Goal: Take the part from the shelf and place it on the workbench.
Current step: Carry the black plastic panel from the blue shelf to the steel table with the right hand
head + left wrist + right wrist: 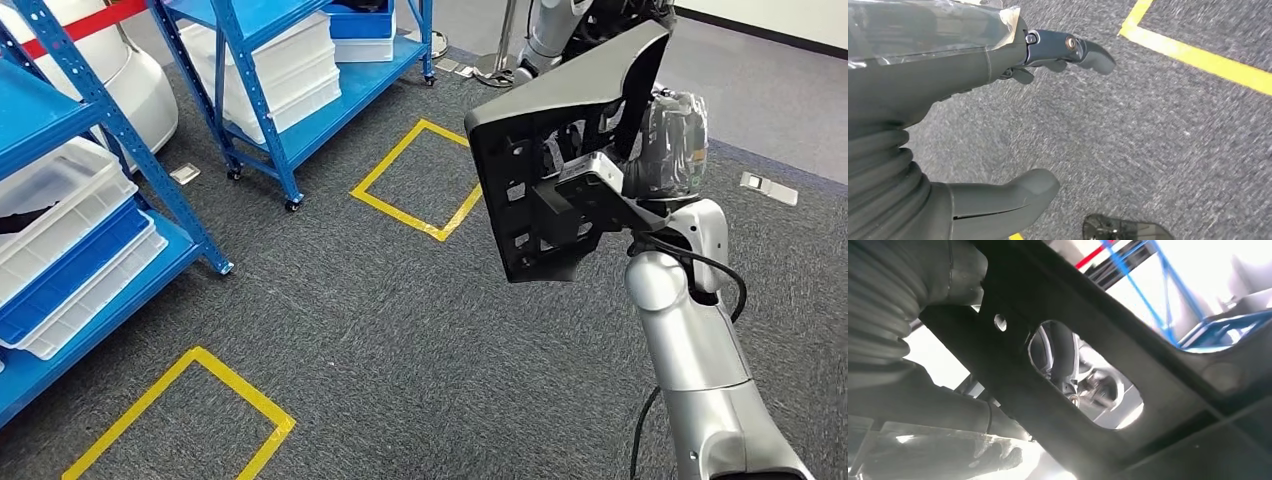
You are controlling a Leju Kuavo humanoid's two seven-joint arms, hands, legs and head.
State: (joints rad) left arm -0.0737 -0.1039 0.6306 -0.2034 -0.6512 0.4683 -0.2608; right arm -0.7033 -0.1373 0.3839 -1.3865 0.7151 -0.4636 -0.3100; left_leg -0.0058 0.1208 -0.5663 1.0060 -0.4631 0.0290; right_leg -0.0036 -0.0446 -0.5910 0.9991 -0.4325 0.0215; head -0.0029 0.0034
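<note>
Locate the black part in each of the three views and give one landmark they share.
Head view: the black part is held up right of centre, by the right robot hand.
Left wrist view: not identifiable.
Right wrist view: the part runs across the frame close to the lens.
Shared landmark: blue shelf, in the head and right wrist views.

grey carpet (400,330) | yellow tape squares (415,180) on it | white bins (60,200) stacked with a blue tray (70,270) | red tape strip (85,28)
</note>
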